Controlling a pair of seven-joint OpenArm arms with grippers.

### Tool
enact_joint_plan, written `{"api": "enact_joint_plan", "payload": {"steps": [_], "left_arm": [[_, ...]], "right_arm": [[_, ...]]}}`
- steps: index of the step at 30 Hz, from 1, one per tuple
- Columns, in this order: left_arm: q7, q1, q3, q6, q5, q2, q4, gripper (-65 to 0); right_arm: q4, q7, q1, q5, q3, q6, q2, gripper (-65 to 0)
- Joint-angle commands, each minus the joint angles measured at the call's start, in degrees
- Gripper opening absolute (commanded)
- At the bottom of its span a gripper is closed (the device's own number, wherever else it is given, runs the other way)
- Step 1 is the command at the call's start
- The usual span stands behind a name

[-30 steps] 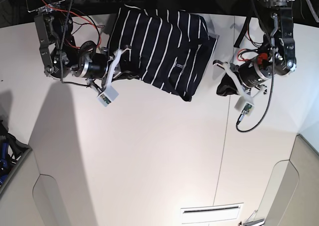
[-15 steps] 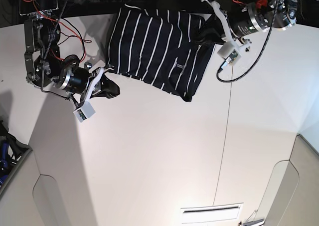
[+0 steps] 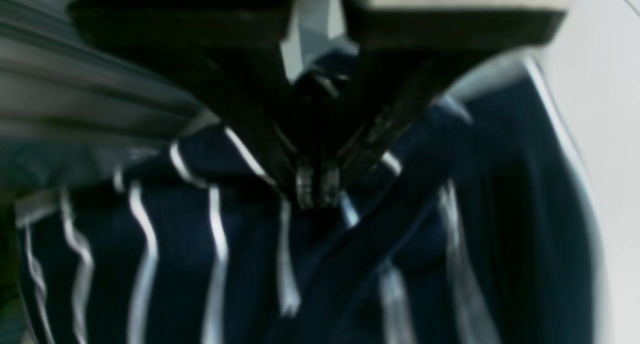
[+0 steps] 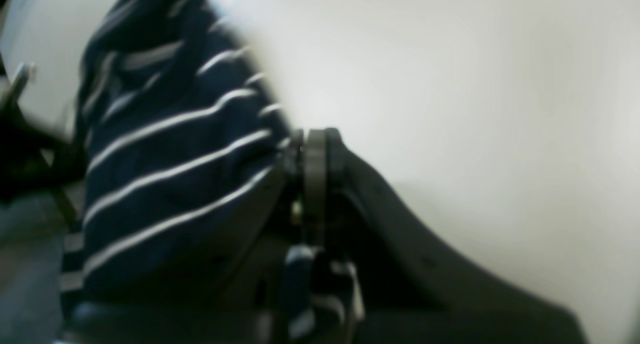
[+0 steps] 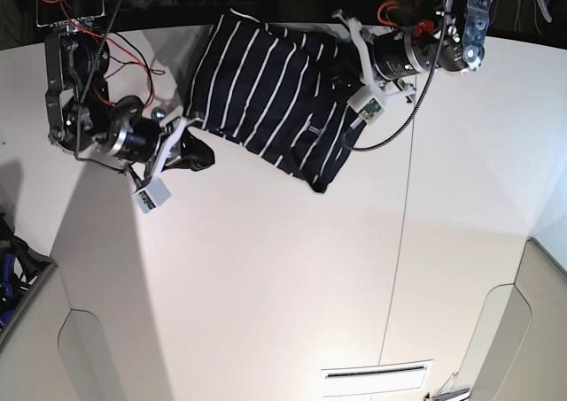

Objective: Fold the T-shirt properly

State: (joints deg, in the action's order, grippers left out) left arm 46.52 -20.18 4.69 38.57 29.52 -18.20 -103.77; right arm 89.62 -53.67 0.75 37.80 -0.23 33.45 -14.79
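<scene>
At the worktop (image 5: 266,268) rear, only the left claw, shut, pushes the T-shirt (image 5: 266,87); uneven pushing could skew the fold.

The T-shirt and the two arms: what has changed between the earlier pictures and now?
The left gripper swung from the bare table up onto the T-shirt and now pushes its edge inward, so the shirt looks narrower. The right gripper drew back off the shirt's other edge, shut and empty. The shirt stays at the table's far end.

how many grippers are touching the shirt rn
1. The left gripper is shut on the T-shirt at its far right edge; the right gripper sits shut just off its left corner.
</scene>
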Motion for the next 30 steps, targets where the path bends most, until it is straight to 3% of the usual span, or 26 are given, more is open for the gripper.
{"api": "enact_joint_plan", "payload": {"steps": [1,9,13,21,26,30], "left_arm": [[-0.3,2.7,-0.2,-0.5,-0.6,-0.5,1.2,-63.4],[-2.2,20.6,-0.2,-0.5,-2.1,-0.3,19.0,-63.4],[-2.1,26.4,-0.2,-0.5,-2.4,0.5,25.2,-63.4],[0.5,27.8,-0.2,-1.7,1.7,0.5,24.8,-63.4],[2.5,27.2,-0.2,-2.4,2.4,0.1,21.8,-63.4],[3.2,24.7,-1.2,-2.5,4.2,-2.8,18.4,-63.4]], "right_arm": [[0.9,0.9,0.3,1.0,0.3,0.4,-0.4,-65.0],[0.9,0.8,-2.7,2.3,0.2,0.4,-0.2,-65.0],[0.9,0.7,-4.5,2.8,0.2,0.4,1.6,-65.0],[0.9,0.7,-8.3,2.1,0.1,0.8,9.6,-65.0],[0.9,-0.3,-8.2,1.6,0.1,0.8,10.0,-65.0],[0.9,-2.6,-8.1,1.7,0.9,0.9,10.0,-65.0]]}}
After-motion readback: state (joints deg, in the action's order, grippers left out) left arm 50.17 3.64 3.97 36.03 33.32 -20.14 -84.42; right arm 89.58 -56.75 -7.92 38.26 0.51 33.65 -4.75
